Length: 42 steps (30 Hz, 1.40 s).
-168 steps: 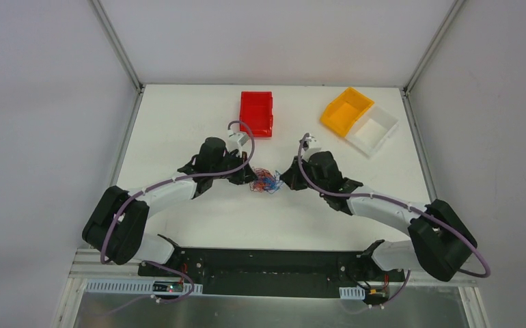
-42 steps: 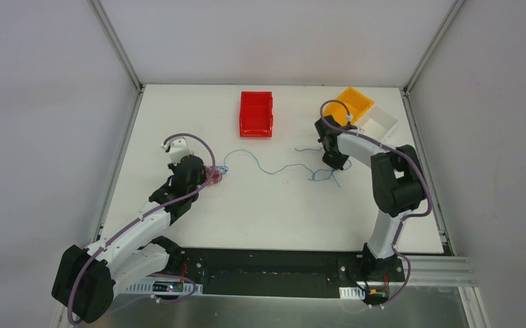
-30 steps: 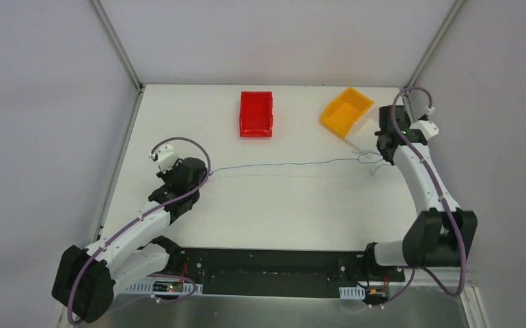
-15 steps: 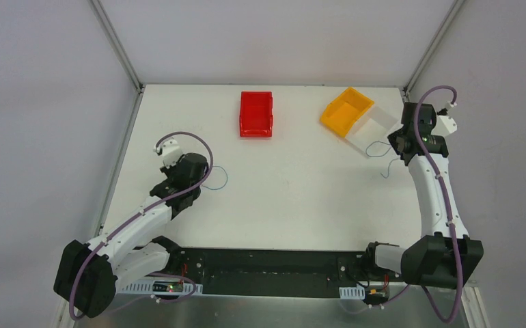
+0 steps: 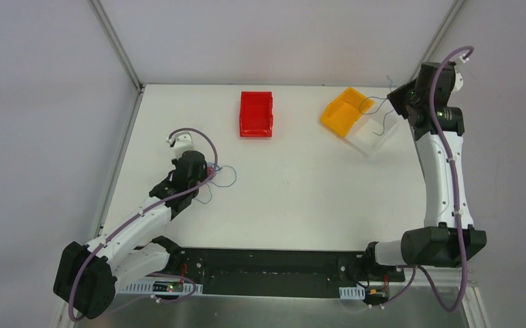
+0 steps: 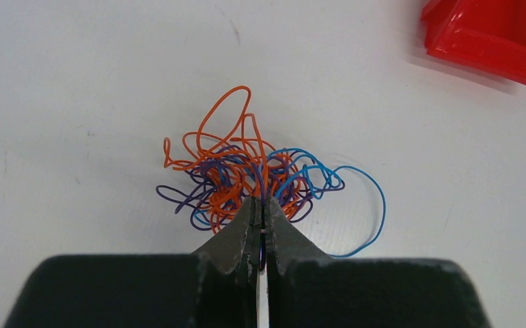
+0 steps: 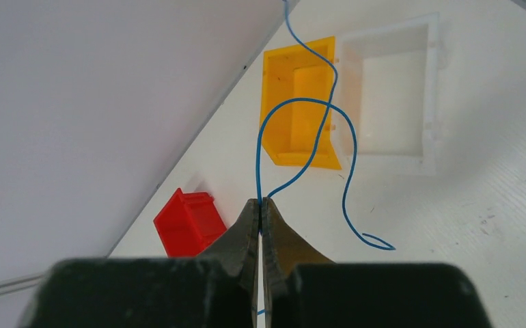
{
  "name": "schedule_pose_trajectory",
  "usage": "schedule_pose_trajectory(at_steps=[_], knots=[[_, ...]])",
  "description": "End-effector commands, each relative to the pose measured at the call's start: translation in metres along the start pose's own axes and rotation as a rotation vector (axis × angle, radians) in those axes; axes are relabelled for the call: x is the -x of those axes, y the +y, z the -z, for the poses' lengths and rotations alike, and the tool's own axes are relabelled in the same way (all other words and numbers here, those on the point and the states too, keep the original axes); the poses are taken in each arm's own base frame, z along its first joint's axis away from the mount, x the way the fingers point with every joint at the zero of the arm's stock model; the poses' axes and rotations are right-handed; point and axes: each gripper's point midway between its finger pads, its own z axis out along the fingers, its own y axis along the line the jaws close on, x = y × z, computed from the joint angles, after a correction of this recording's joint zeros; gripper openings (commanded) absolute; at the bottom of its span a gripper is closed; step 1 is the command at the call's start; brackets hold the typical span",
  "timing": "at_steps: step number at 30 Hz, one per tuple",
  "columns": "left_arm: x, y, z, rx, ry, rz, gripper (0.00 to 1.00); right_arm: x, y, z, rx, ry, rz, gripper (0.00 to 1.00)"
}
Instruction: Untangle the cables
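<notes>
The left pincer [image 6: 263,208] is clenched on the tangle of cables [image 6: 246,174], which lies on the white bench [image 5: 301,205] toward its left side. High over the orange bin [image 5: 345,109] and white bin [image 5: 376,130], the right pincer [image 7: 261,205] is clamped on one blue cable [image 7: 294,116] that dangles free. I reckon that springy strand could snag a bin wall, or slip out and land outside.
</notes>
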Motion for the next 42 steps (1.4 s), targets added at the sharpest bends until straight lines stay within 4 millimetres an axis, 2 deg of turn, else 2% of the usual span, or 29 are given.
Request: schedule_pose_trajectory(at_steps=[1, 6, 11, 14, 18, 21, 29, 34, 42], knots=[[0.011, -0.014, 0.002, -0.086, -0.04, 0.011, 0.0, -0.014, 0.016, -0.026, 0.028, 0.095, -0.01, 0.0], [0.011, -0.016, 0.001, -0.091, -0.035, 0.006, 0.0, -0.02, 0.006, -0.05, -0.02, 0.12, -0.039, 0.0], [0.011, -0.016, 0.001, -0.096, -0.036, 0.005, 0.0, -0.031, -0.026, -0.072, -0.126, 0.121, -0.078, 0.0], [0.011, -0.017, 0.001, -0.098, -0.037, 0.006, 0.0, -0.035, -0.041, -0.08, -0.169, 0.114, -0.085, 0.0], [0.01, -0.017, 0.0, -0.099, -0.034, 0.005, 0.0, -0.039, -0.05, -0.083, -0.191, 0.116, -0.066, 0.0], [0.01, -0.019, 0.0, -0.102, -0.032, 0.003, 0.0, -0.034, -0.045, -0.075, -0.167, 0.104, -0.052, 0.0], [0.008, -0.022, -0.002, -0.116, -0.022, -0.004, 0.0, -0.009, 0.003, -0.037, -0.016, 0.123, -0.023, 0.0], [0.008, -0.023, -0.001, -0.12, -0.022, -0.007, 0.0, 0.008, 0.018, -0.012, 0.036, 0.085, -0.024, 0.0], [0.007, -0.024, -0.001, -0.128, -0.018, -0.009, 0.0, 0.019, 0.015, 0.012, 0.032, 0.038, -0.017, 0.0]])
